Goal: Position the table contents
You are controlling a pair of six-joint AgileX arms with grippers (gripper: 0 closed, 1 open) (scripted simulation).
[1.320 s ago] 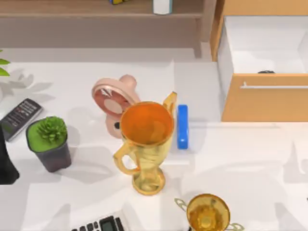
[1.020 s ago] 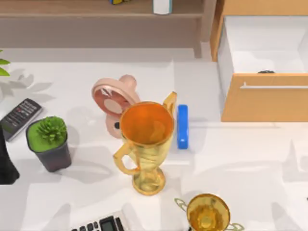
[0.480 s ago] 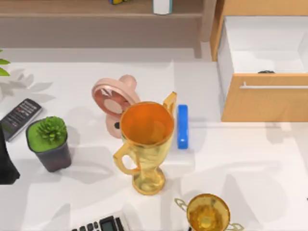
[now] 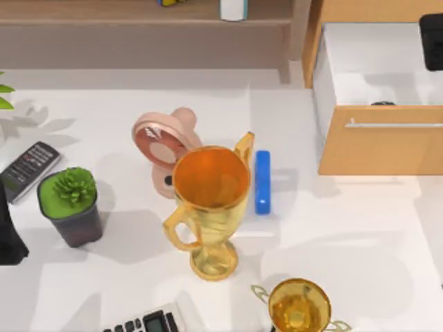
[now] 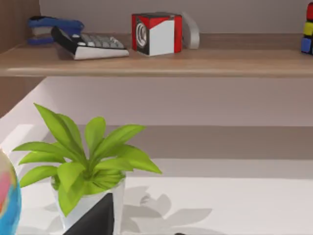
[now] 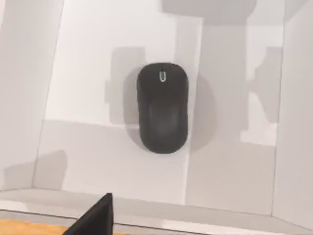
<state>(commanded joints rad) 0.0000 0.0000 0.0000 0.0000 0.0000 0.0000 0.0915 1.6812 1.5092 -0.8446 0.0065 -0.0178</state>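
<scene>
A black mouse (image 6: pixel 163 107) lies flat on the white floor of the open drawer (image 4: pixel 360 86); in the top view only a dark sliver of the mouse (image 4: pixel 383 104) peeks over the wooden drawer front (image 4: pixel 381 149). My right gripper (image 4: pixel 432 41) hangs above the drawer's far right part, apart from the mouse. On the table stand a large gold trophy (image 4: pixel 211 207), a small gold trophy (image 4: pixel 297 304), a pink fan (image 4: pixel 163 142) and a blue bar (image 4: pixel 262 181). My left arm (image 4: pixel 8 238) is parked at the table's left edge.
A potted succulent (image 4: pixel 73 204) and a remote (image 4: pixel 28 168) sit at the left, a calculator (image 4: pixel 142 323) at the front edge. The left wrist view faces a leafy plant (image 5: pixel 88 169) and a shelf (image 5: pixel 156 61) with a stapler, calculator and red-white cube.
My right arm has come into the top view at the upper right, over the drawer. Its shadow slid across the right side of the table toward the drawer. Table objects stayed put.
</scene>
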